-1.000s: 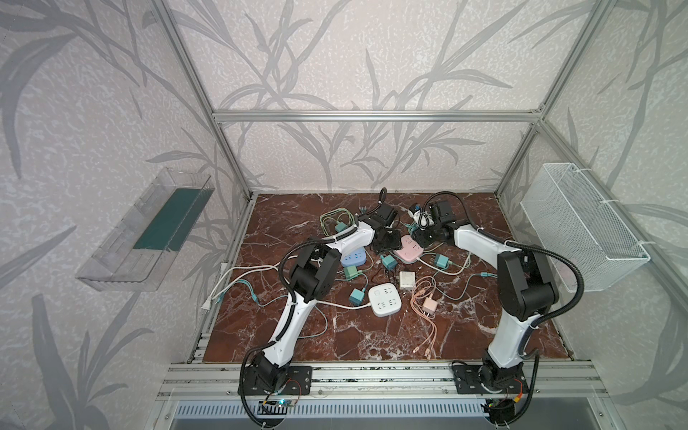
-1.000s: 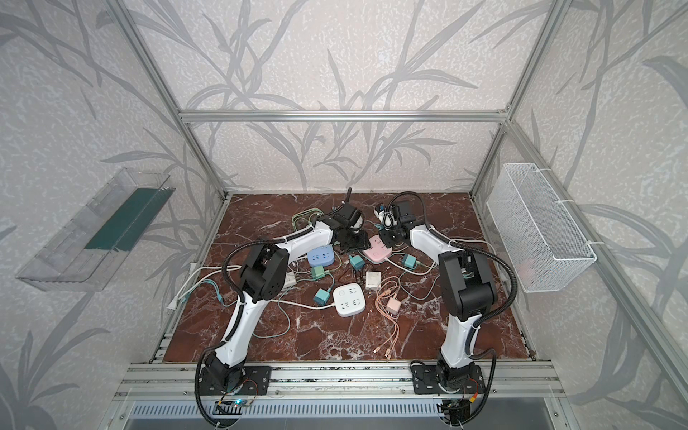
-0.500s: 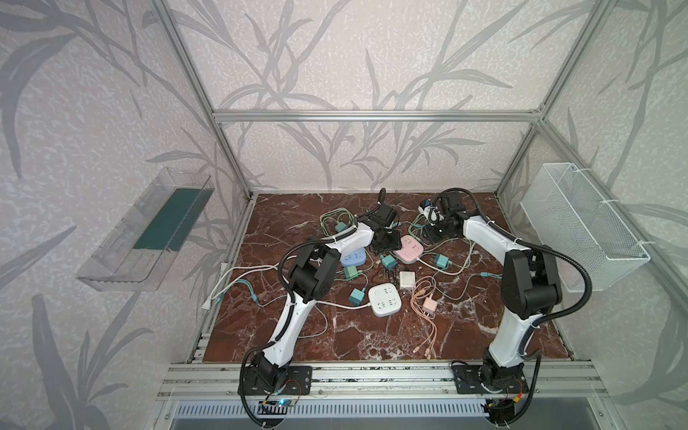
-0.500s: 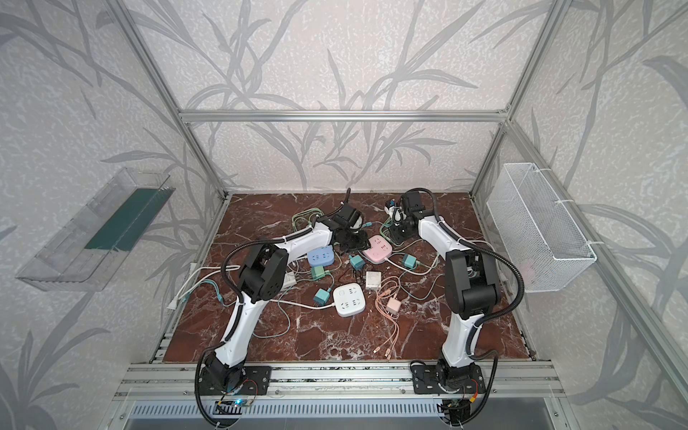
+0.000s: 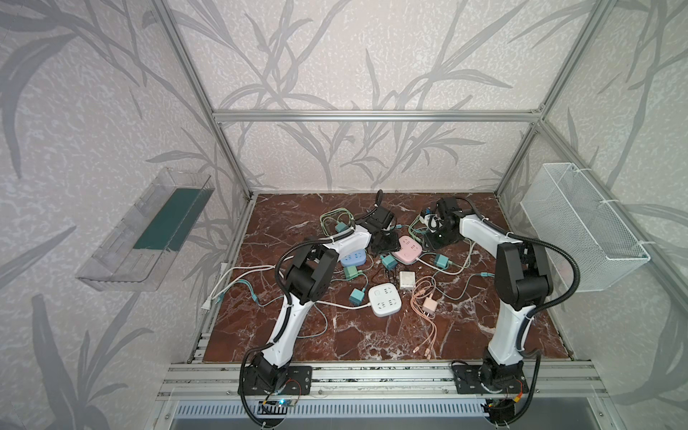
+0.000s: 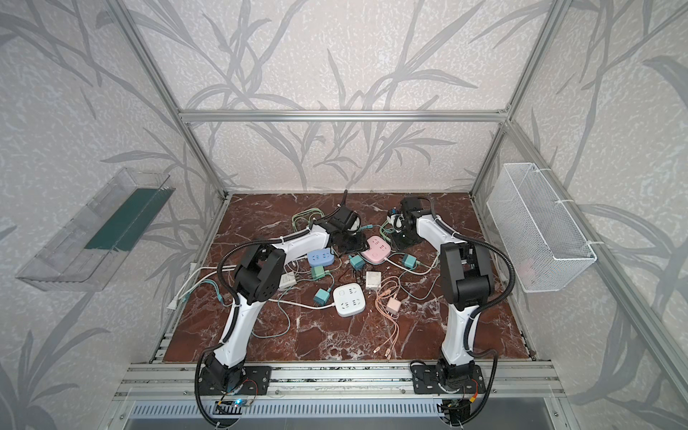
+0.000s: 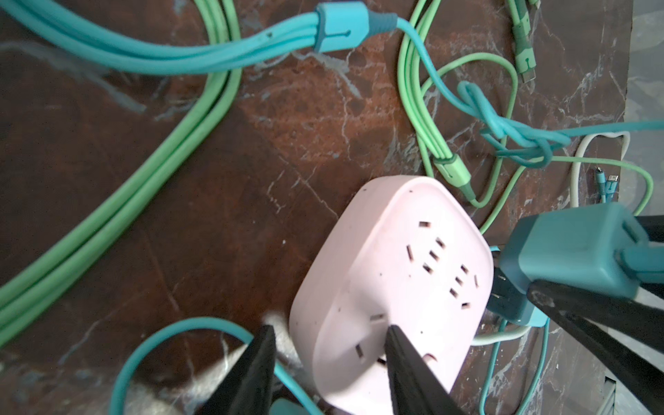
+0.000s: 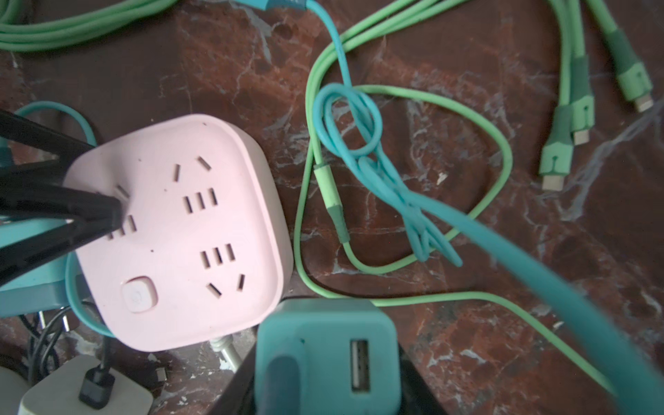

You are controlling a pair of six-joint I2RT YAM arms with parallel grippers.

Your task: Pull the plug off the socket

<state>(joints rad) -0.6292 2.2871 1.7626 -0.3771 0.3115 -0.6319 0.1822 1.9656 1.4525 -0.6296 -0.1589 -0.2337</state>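
1. In both top views the pink socket block point(image 5: 408, 250) lies toward the back of the marble table point(image 5: 335, 335) among loose cables. The left gripper point(image 5: 389, 242) is at one side of it and the right gripper point(image 5: 432, 240) at the other. The plug is too small to make out here.
2. In the left wrist view the left gripper's jaws stand part-way apart and clamp the block's edge. One fingertip point(image 7: 395, 337) presses on the block's face, and the other stands against its edge. The teal charger plug point(image 7: 575, 248) hangs beside the block, its prongs point(image 7: 501, 287) bare and out of the slots.
3. In the right wrist view the right gripper is closed on the teal charger plug point(image 8: 323, 352), which is held apart from the block. Every slot that shows is empty. The pull itself looks done. What seems left is setting the plug down and letting go.
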